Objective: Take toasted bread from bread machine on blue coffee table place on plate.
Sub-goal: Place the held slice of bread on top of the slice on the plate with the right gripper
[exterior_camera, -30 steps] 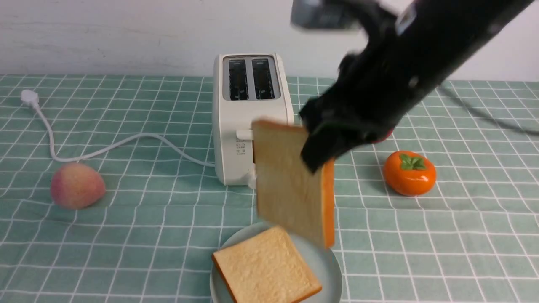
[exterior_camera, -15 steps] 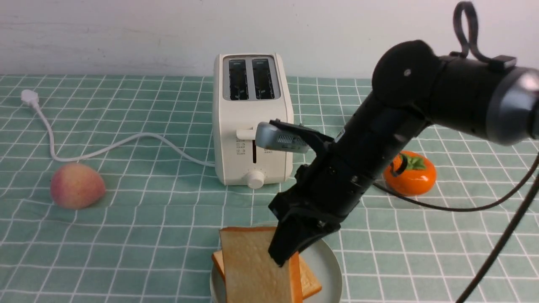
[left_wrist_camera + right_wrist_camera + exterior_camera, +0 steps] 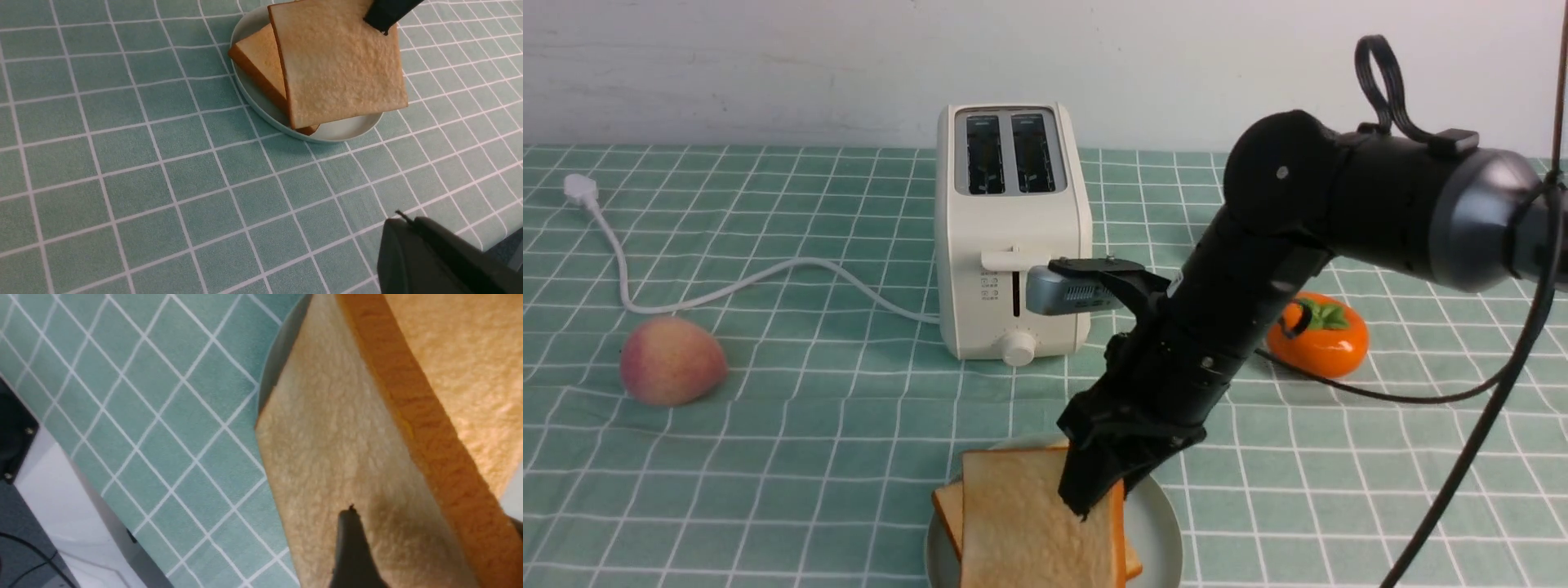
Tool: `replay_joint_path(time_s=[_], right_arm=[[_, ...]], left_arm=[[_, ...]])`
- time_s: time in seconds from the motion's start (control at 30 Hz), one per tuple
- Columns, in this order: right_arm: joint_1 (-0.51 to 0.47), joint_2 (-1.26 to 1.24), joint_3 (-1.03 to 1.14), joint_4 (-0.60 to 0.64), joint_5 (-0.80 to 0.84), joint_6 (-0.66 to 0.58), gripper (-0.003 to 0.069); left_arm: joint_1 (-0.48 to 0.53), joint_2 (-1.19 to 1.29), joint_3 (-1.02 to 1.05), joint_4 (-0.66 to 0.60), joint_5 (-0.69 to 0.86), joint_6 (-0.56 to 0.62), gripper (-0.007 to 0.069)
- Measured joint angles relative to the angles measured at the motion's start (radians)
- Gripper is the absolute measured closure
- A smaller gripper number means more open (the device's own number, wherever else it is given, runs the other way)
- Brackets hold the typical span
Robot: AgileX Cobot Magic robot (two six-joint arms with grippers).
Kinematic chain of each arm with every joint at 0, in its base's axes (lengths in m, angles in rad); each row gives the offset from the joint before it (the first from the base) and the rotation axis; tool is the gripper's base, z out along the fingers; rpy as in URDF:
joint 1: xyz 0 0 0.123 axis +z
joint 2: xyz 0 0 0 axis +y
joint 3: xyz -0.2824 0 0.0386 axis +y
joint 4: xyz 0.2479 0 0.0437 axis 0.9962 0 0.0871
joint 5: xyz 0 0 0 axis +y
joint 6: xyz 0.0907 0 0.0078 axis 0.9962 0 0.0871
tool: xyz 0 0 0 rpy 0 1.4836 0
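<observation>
Two slices of toasted bread lie on the plate (image 3: 1161, 529) at the near edge of the blue coffee table (image 3: 768, 457). The top slice (image 3: 1029, 531) leans tilted across the lower slice (image 3: 947, 512). My right gripper (image 3: 1088, 496) stands open over the top slice's far right corner, with one dark finger (image 3: 351, 543) in front of its face and the crust edge between the jaws. The bread machine (image 3: 1011, 245) stands behind, with both slots empty. In the left wrist view my left gripper (image 3: 402, 218) is shut on nothing, hovering beside the plate (image 3: 343, 130).
A peach (image 3: 672, 361) lies at the left and an orange persimmon (image 3: 1319, 339) at the right, behind my right arm. The toaster's white cord (image 3: 768, 273) runs left to a plug (image 3: 580, 189). A white wall closes the back.
My right arm carried the second slice down from in front of the toaster onto the plate. The slice now lies flatter on the first one, and the jaws have widened.
</observation>
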Motion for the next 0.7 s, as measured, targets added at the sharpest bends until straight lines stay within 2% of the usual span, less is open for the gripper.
replay_joint_path(time_s=[0.07, 0.17, 0.27, 0.33, 0.37, 0.47, 0.5, 0.53, 0.7], right_arm=[[0.0, -0.006, -0.037, -0.076, 0.024, 0.002, 0.0212], [0.0, -0.024, -0.073, -0.164, 0.039, 0.037, 0.0209], [0.0, -0.1, -0.152, -0.305, 0.049, 0.155, 0.0302], [0.0, -0.141, -0.166, -0.338, 0.05, 0.188, 0.0345], [0.0, -0.216, -0.182, -0.388, 0.053, 0.246, 0.044], [0.0, -0.361, -0.187, -0.425, 0.061, 0.318, 0.0595], [0.0, -0.372, -0.187, -0.427, 0.062, 0.322, 0.0605], [0.0, -0.465, -0.179, -0.44, 0.064, 0.344, 0.0663], [0.0, -0.731, -0.079, -0.457, -0.036, 0.36, 0.0676]], left_arm=[[0.0, 0.0, 0.0, 0.0, 0.001, 0.0, 0.0638], [0.0, 0.0, 0.0, 0.001, 0.001, 0.0, 0.0638], [0.0, 0.0, 0.0, 0.013, 0.001, 0.0, 0.0638], [0.0, 0.0, 0.0, 0.018, 0.001, 0.0, 0.0638], [0.0, 0.0, 0.0, 0.03, 0.001, 0.0, 0.0638], [0.0, 0.0, 0.0, 0.051, -0.003, 0.0, 0.0638], [0.0, 0.0, 0.0, 0.052, -0.003, 0.0, 0.0638], [0.0, 0.0, 0.0, 0.06, -0.015, 0.0, 0.0638], [0.0, 0.0, 0.0, 0.07, -0.084, 0.0, 0.0638]])
